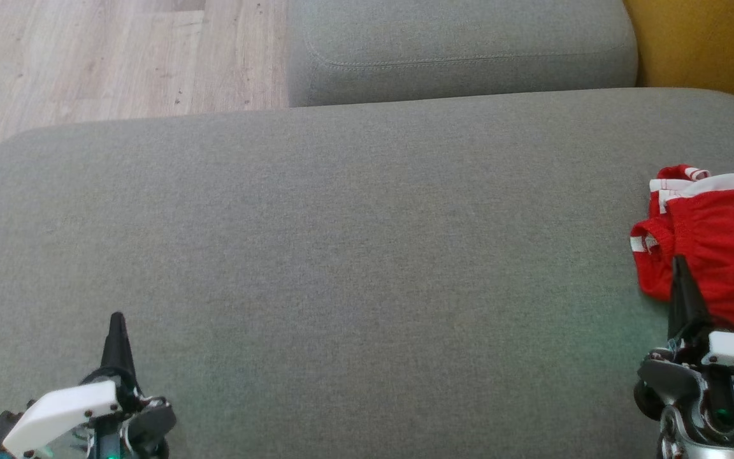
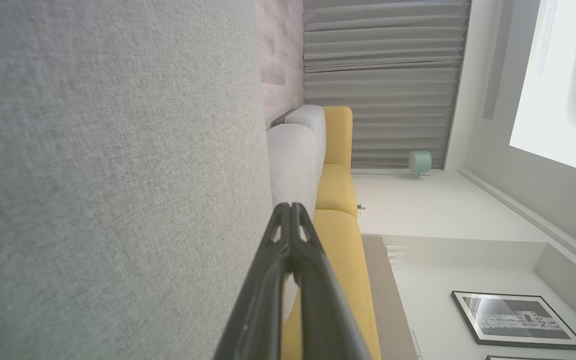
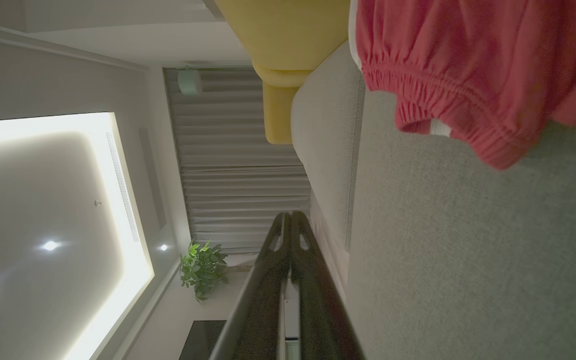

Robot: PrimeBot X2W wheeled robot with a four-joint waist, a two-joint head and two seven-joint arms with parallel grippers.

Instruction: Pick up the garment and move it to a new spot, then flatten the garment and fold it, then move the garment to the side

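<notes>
On my head feed the red garment [image 1: 720,248] lies bunched at the right edge of the frame, on the wide grey seat cushion [image 1: 354,242]. It has white trim along its top and a gathered elastic edge, and part of it runs out of the picture. The rest of the cushion, across the middle and left of the frame, is bare fabric.

My right gripper [image 1: 680,271] rises from the lower right corner with its two dark fingers pressed together into one point and nothing between them. That tip overlaps the lower left edge of the garment in the head feed. From this angle I cannot be sure whether it touches the cloth or sits just in front of it. In the right wrist feed the cloth fills the upper right of the frame, well apart from the fingertips at centre bottom.

My left gripper [image 1: 116,326] sits in the lower left corner, also closed to a single point and empty, over bare cushion.

A second grey cushion [image 1: 456,51] is at the top centre, pale wood floor [image 1: 86,57] at the upper left, and a yellow surface [image 1: 711,44] in the upper right corner.
</notes>
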